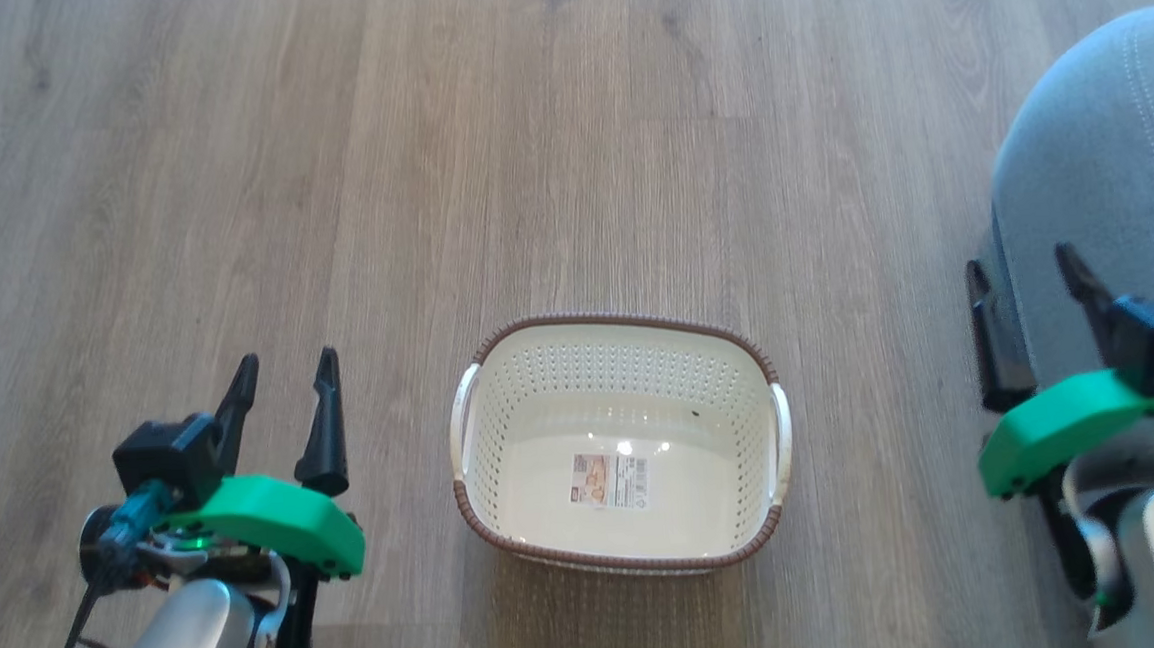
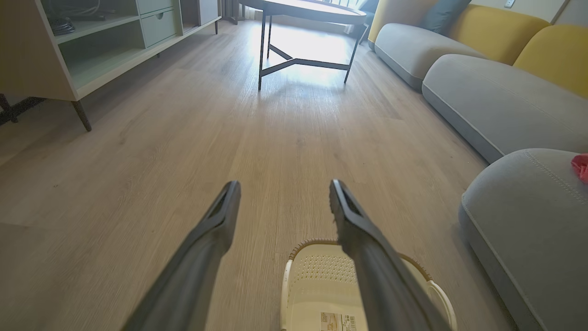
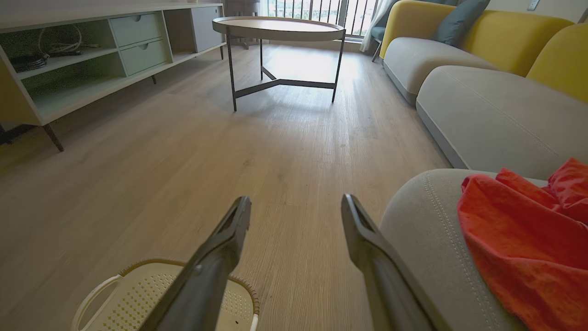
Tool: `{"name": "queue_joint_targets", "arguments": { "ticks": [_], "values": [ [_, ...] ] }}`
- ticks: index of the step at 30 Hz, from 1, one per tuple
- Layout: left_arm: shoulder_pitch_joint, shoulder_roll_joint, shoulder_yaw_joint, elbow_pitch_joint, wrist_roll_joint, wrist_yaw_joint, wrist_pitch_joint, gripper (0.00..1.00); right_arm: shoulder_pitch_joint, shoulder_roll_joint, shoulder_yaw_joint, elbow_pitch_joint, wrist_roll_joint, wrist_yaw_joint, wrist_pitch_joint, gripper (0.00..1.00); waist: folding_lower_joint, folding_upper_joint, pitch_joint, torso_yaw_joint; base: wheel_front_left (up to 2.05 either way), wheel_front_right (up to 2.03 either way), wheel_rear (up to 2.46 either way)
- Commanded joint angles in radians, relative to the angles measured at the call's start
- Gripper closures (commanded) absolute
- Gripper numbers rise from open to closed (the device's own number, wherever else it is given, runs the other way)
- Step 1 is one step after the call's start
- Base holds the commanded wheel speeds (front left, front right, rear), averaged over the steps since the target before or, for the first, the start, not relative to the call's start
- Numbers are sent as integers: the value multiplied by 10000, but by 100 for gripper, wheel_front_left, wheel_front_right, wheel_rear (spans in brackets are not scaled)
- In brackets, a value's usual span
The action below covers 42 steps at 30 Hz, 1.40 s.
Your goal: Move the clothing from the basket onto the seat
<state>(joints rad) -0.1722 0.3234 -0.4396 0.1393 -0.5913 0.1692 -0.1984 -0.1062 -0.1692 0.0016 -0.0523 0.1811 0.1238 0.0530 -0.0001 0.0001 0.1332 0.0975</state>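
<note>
Hovering at the lower left of the head view, the left end effector (image 1: 288,360) points up the frame. Its two dark fingers are spread and hold nothing. Its green bracket and pale forearm run down to the bottom edge. In the left wrist view the same fingers splay in a V over the wooden floor (image 2: 138,161), and the right-hand finger crosses in front of the basket (image 1: 627,319).

The right end effector (image 1: 1019,259) is at the lower right of the head view, tips up, fingers likewise apart and empty. One finger is over the floor just beside the seat (image 1: 1089,172); the other is over the grey cushion itself. In the right wrist view the gap between the fingers shows floor.

Basket: bottom centre of the head view, upright on the floor, between the two end effectors and touching neither. It has cream perforated walls, a brown woven-look rim and a white handle on each side. The interior is in full view, with the label sticker (image 1: 610,478) on its floor.

Clothing (image 3: 519,248): lower right of the right wrist view, bright red and crumpled into loose folds. It lies on top of the seat, near the rounded corner with its pale stitched seam. In the head view it is a red sliver at the right edge, well apart from the basket
</note>
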Motion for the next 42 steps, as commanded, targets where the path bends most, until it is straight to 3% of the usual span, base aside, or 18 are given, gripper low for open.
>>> {"name": "queue_joint_targets", "arguments": {
  "ticks": [1, 13, 26, 27, 32, 42],
  "values": [
    [-327, 291, 467, -161, 45, 75, -165, 0, 10, -111, 301, -214, -169, 69, -253, 0, 1, -1, -86, 44, 0, 0, 0],
    [-72, 57, 884, 861, 234, -364, -611, 0, 275, 336, 493, 2025, -943, 69, -2331, 0, 1, -1, -403, -128, 0, 0, 0],
    [165, -371, 1603, 932, 667, -784, -632, 0, 51, 549, 239, 3072, -1199, 69, -2924, 0, 1, -1, -434, -289, 0, 0, 0],
    [429, -549, 1193, 1204, 629, -813, -512, 100, 426, 602, 61, 3338, -1112, 0, -2809, 100, 1, -1, -435, -293, 0, 0, 0],
    [858, -758, 1040, 1800, 557, -822, -470, 100, 643, 710, 105, 3992, -1018, 0, -2748, 100, 1, -1, -444, -302, 0, 0, 0],
    [843, -888, 1350, 1756, -236, -979, -223, 100, 591, 745, 3, 3925, 89, 5, -2493, 100, 1, -1, -507, -352, 0, 0, 0]
  ]
}}
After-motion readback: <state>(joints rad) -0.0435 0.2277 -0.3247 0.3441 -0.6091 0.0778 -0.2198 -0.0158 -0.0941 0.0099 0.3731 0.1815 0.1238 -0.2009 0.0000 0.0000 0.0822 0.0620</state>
